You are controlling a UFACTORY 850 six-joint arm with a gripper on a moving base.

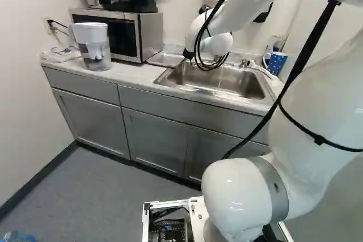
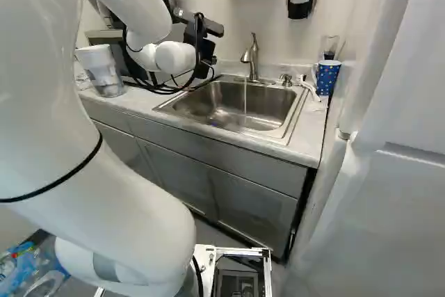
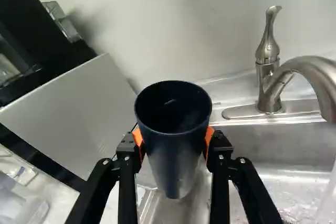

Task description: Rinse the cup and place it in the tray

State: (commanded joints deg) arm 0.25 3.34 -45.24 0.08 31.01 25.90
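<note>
tapered dark cup [image 3: 175, 156], perhaps metal, between orange pads [image 3: 209, 139]

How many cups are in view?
2: the dark cup, held in the gripper, and the dotted mug beside the sink. The clear vessel behind the mug may be a third.

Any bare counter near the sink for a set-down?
Bare: counter between pitcher and sink; also, in the right base view, the front corner right of the sink, nearer than the spotted mug. Crowded: behind the sink around the faucet, and beside the microwave.
</note>
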